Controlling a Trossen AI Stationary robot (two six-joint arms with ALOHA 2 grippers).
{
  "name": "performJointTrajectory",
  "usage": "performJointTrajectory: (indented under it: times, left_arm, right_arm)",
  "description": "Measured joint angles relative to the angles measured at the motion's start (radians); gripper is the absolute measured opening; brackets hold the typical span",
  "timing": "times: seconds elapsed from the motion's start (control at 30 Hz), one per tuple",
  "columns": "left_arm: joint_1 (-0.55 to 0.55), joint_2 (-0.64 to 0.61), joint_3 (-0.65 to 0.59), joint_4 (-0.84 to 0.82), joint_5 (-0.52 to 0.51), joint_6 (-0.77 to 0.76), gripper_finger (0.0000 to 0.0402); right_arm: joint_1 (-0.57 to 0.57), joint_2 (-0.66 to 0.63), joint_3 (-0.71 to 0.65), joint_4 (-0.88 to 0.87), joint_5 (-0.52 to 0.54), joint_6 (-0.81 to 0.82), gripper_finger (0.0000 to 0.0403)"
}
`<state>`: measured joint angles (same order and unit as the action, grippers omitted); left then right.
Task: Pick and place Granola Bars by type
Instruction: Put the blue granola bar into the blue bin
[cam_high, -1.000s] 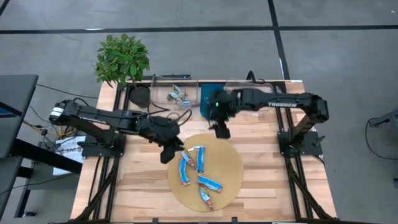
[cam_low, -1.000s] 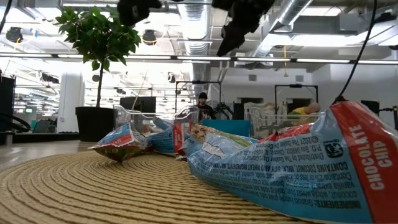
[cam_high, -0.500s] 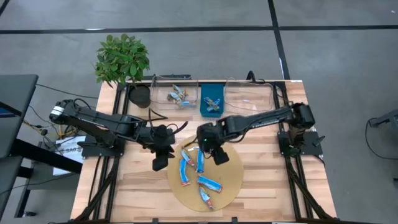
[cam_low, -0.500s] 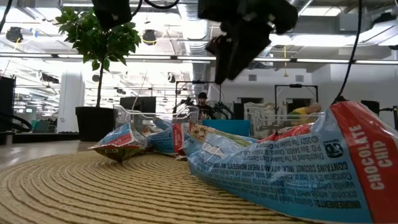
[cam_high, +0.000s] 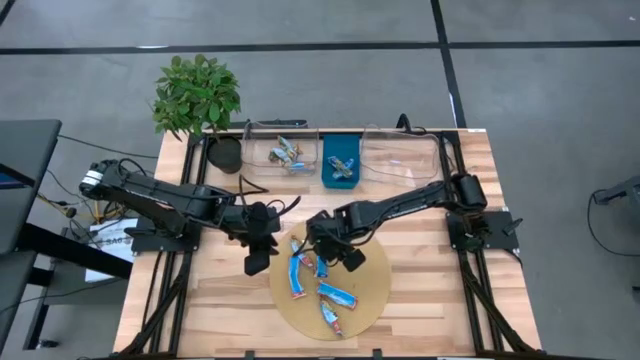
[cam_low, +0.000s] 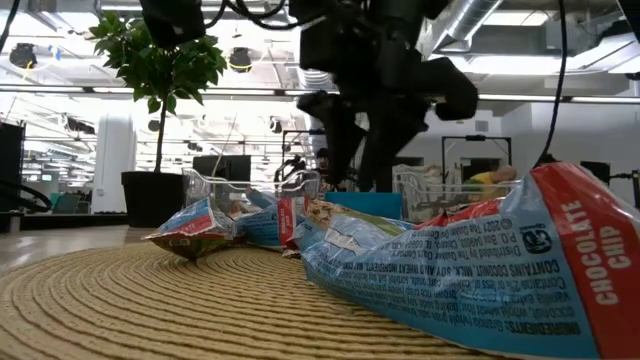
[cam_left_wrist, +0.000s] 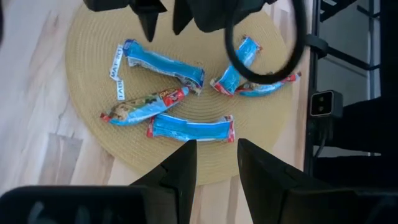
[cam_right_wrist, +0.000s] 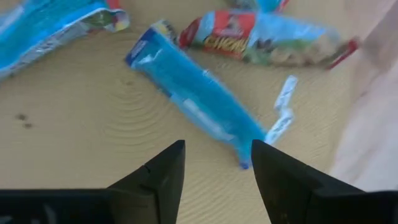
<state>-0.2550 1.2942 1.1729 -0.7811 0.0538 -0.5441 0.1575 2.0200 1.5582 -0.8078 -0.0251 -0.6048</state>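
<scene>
Several shiny blue granola bars (cam_high: 320, 275) lie loose on a round woven mat (cam_high: 372, 268). My right gripper (cam_high: 328, 247) is open low over the mat's far part, fingers pointing down, also seen in the low view (cam_low: 350, 183). In its wrist view (cam_right_wrist: 217, 165) a plain blue bar (cam_right_wrist: 193, 106) lies just ahead of the fingers, untouched, with a red-marked bar (cam_right_wrist: 261, 37) beyond it. My left gripper (cam_high: 258, 256) hovers open beside the mat's left rim; its wrist view (cam_left_wrist: 214, 163) shows the bars (cam_left_wrist: 186, 127) on the mat.
Along the far edge stand a clear bin (cam_high: 283, 152) holding bars, a small blue bin (cam_high: 340, 168) with a bar, and another clear bin (cam_high: 402, 155). A potted plant (cam_high: 195, 95) stands at the far left corner. Bare wood lies right of the mat.
My right gripper has swung from beside the blue bin toward the near edge, over the mat, and come down close above the bars. My left gripper has drawn back a little from the mat's edge toward the table's left. The bars on the mat have stayed put.
</scene>
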Motion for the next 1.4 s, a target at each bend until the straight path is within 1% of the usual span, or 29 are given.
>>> performJointTrajectory:
  times: [0.1, 0.2, 0.27, 0.33, 0.43, 0.6, 0.73, 0.87, 1.0, 1.13, 1.23, 1.3, 1.4]
  left_arm:
    - [0.0, 0.0, 0.0, 0.0, 0.018, -0.011, 0.0107]
    - [0.0, 0.0, 0.0, 0.001, 0.018, -0.035, 0.0107]
    - [0.0, 0.0, 0.0, 0.001, 0.017, -0.044, 0.0107]
    - [0.0, 0.0, 0.0, 0.001, 0.016, -0.056, 0.0107]
    - [0.0, 0.0, 0.0, 0.002, 0.009, -0.083, 0.0107]
    - [0.0, 0.0, 0.0, 0.004, -0.017, -0.095, 0.0107]
    - [0.0, 0.0, 0.0, -0.006, -0.012, -0.028, 0.0107]
    - [0.0, 0.0, 0.0, -0.093, -0.006, 0.049, 0.0107]
    - [0.0, 0.0, 0.0, -0.186, -0.008, 0.109, 0.0107]
    - [-0.01, -0.004, 0.0, -0.215, -0.009, 0.173, 0.0107]
    - [-0.022, -0.01, 0.001, -0.215, -0.006, 0.215, 0.0107]
    - [-0.028, -0.008, 0.001, -0.217, -0.007, 0.243, 0.0107]
    - [-0.036, -0.008, 0.001, -0.216, -0.016, 0.278, 0.0107]
  right_arm:
    - [0.004, 0.0, 0.017, 0.018, 0.025, -0.057, 0.0173]
    - [-0.005, 0.0, 0.024, 0.037, 0.027, -0.067, 0.0173]
    - [-0.012, 0.0, 0.034, 0.041, 0.027, -0.049, 0.0173]
    - [-0.021, 0.0, 0.034, 0.04, 0.027, 0.007, 0.0172]
    - [-0.036, 0.0, 0.033, 0.039, 0.026, 0.194, 0.0169]
    - [-0.064, 0.0, 0.033, 0.033, 0.008, 0.658, 0.0164]
    - [-0.079, 0.0, 0.033, 0.036, -0.044, 1.021, 0.0166]
    - [-0.07, 0.0, 0.033, 0.074, -0.046, 1.274, 0.017]
    - [-0.052, 0.0, 0.033, 0.082, 0.007, 1.452, 0.0176]
    - [-0.038, 0.0, 0.024, 0.055, 0.076, 1.599, 0.0185]
    - [-0.033, 0.004, 0.024, 0.023, 0.098, 1.679, 0.0195]
    - [-0.033, 0.027, 0.025, 0.024, 0.083, 1.722, 0.0202]
    - [-0.029, 0.077, 0.031, 0.043, 0.005, 1.773, 0.0212]
